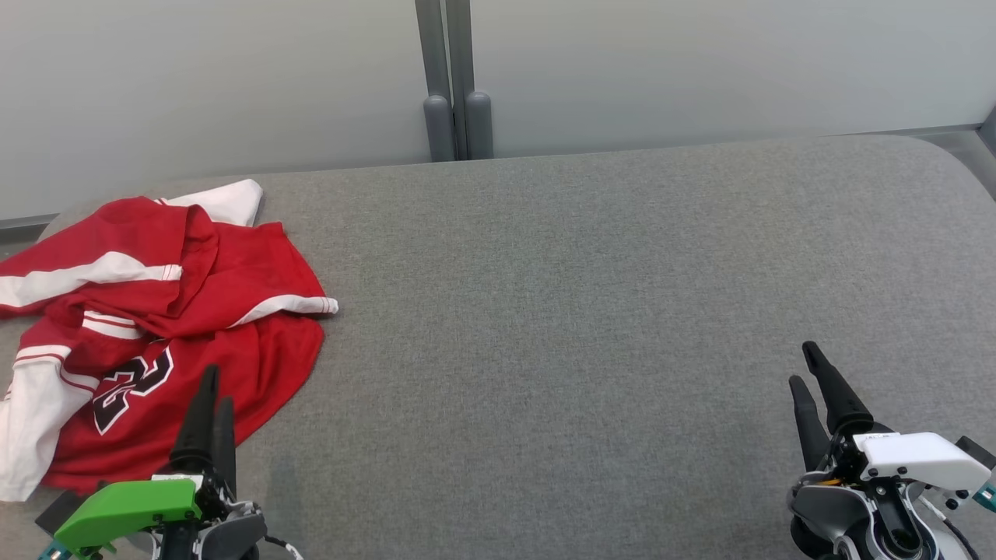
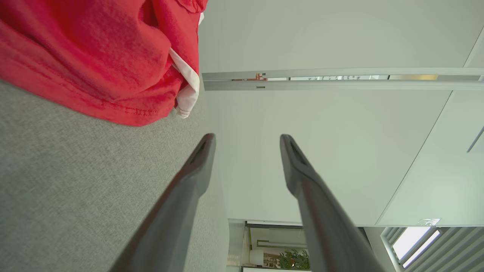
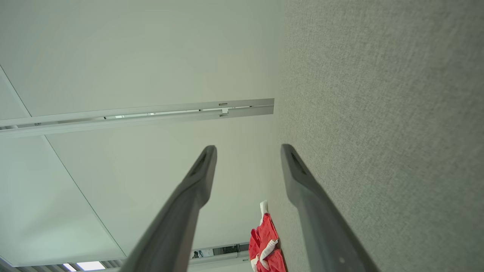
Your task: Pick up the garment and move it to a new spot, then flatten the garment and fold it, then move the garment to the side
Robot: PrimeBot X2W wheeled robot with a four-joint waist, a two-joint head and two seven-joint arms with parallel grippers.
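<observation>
The garment (image 1: 156,327) is a red jersey with white trim and a black number, lying crumpled at the left end of the grey padded table (image 1: 583,311). Its hem (image 2: 113,75) fills the upper left of the left wrist view, and it shows small and far off (image 3: 266,245) in the right wrist view. My left gripper (image 1: 212,389) hovers at the garment's near right edge, open and empty (image 2: 247,139). My right gripper (image 1: 805,365) stands open and empty at the table's near right (image 3: 247,149), far from the garment.
A pale wall (image 1: 700,62) with a grey vertical post (image 1: 455,85) runs behind the table. The table's grey surface stretches between the garment and the right gripper. Its far corners are rounded.
</observation>
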